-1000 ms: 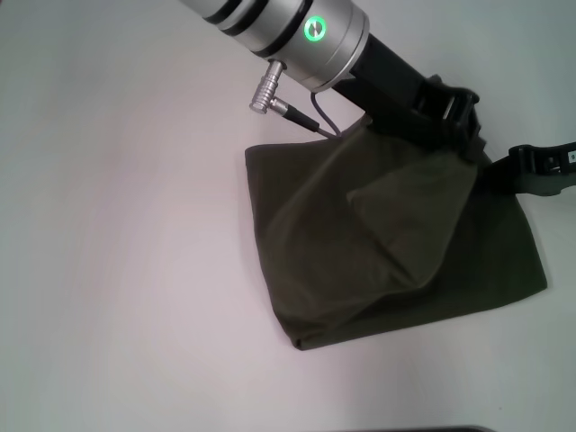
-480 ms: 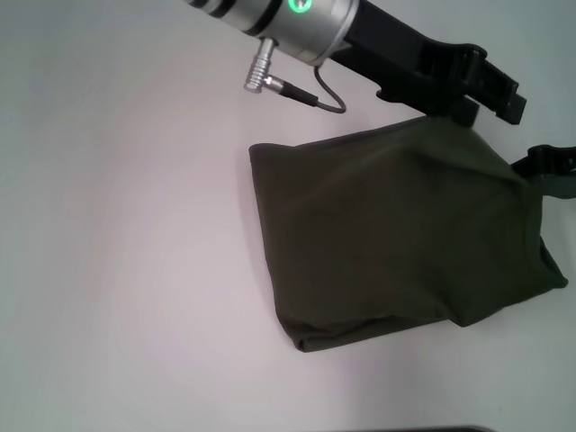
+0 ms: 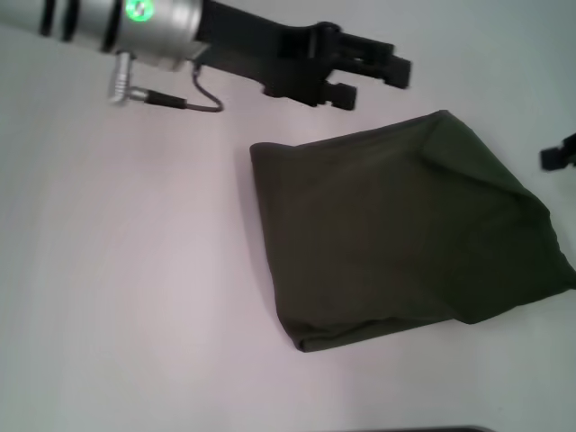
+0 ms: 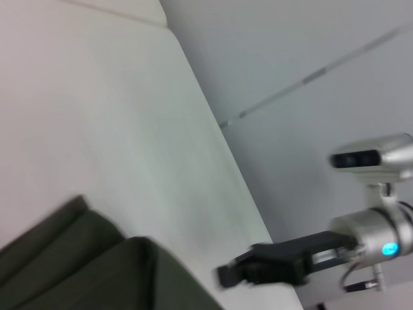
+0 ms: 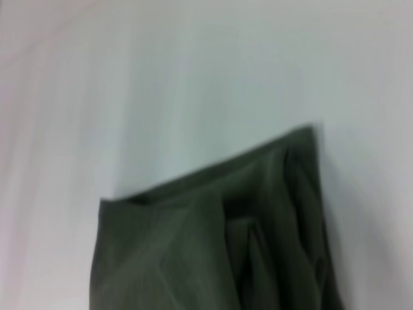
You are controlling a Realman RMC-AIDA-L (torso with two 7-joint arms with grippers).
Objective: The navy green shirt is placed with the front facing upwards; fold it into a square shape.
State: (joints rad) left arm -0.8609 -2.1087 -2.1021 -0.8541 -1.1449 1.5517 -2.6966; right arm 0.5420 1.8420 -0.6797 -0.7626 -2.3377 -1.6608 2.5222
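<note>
The navy green shirt [image 3: 396,234] lies folded into a rough square on the white table [image 3: 126,270], plain olive side up, no lettering showing. Its near right corner bulges slightly. My left gripper [image 3: 378,83] hovers just beyond the shirt's far edge, open and empty, clear of the cloth. Only a tip of my right gripper [image 3: 560,155] shows at the right edge of the head view, beside the shirt's far right corner. The left wrist view catches the shirt [image 4: 97,271] and the right gripper [image 4: 235,274] farther off. Layered folds of the shirt [image 5: 213,245] show in the lower part of the right wrist view.
White tabletop surrounds the shirt on the left and front. The left arm's silver wrist [image 3: 135,18] with a cable [image 3: 193,94] reaches in from the top left. A table edge and grey wall [image 4: 310,77] show in the left wrist view.
The left gripper let go of the shirt's far corner and drew back to the left. The raised layer has dropped flat. The right gripper has pulled away to the right.
</note>
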